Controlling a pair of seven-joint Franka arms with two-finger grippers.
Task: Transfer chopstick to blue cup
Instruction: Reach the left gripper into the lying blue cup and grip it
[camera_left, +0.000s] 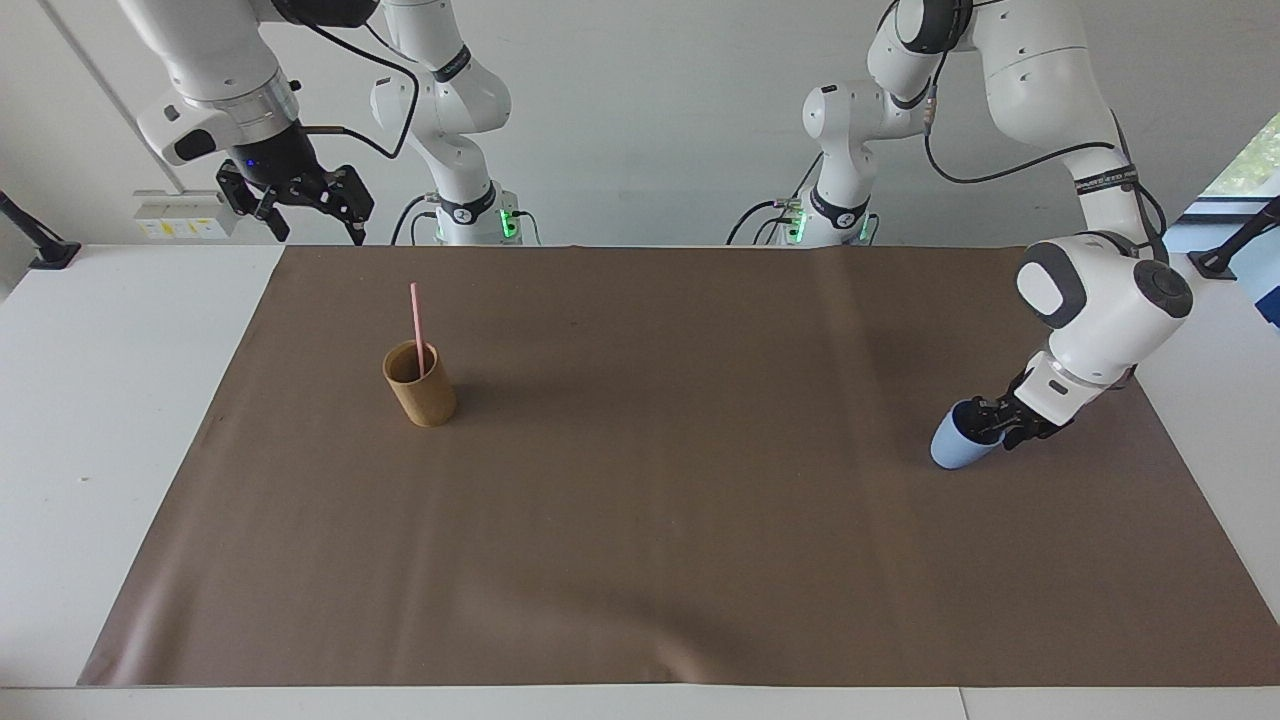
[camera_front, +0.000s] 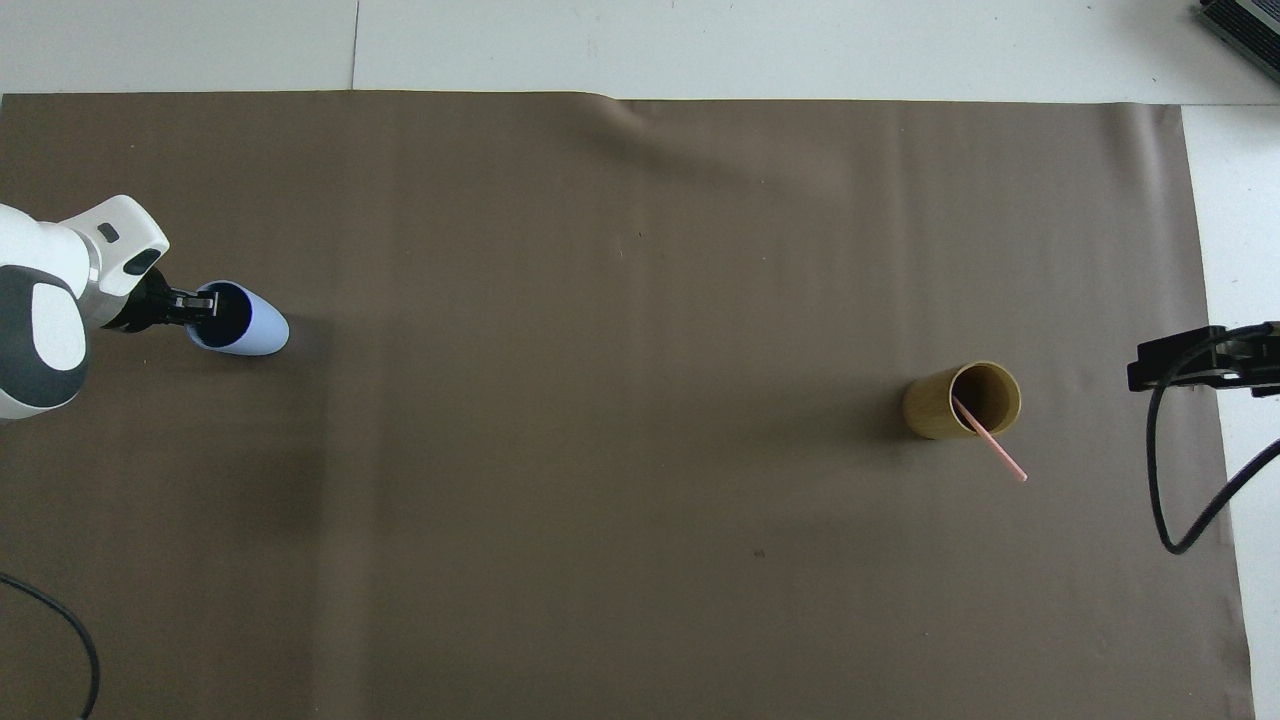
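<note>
Brown mat covers bench. Tan cylindrical cup holds pink chopstick; well apart, left pincer is closing on blue cup rim. Right pincer open, raised.

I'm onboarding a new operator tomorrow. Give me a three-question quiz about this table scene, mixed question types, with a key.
1. True or false: the chopstick already stands in the blue cup.
2. Which arm's tool is at the blue cup's rim? A) left B) right
3. Fill in: the chopstick stands in the ___ cup.

Key:
1. False. It is in the tan cup, toward the right arm's end of the brown mat.
2. A. The left tool is at the rim, one finger inside; the right tool waits raised, open, over the table's edge.
3. Tan.
</note>
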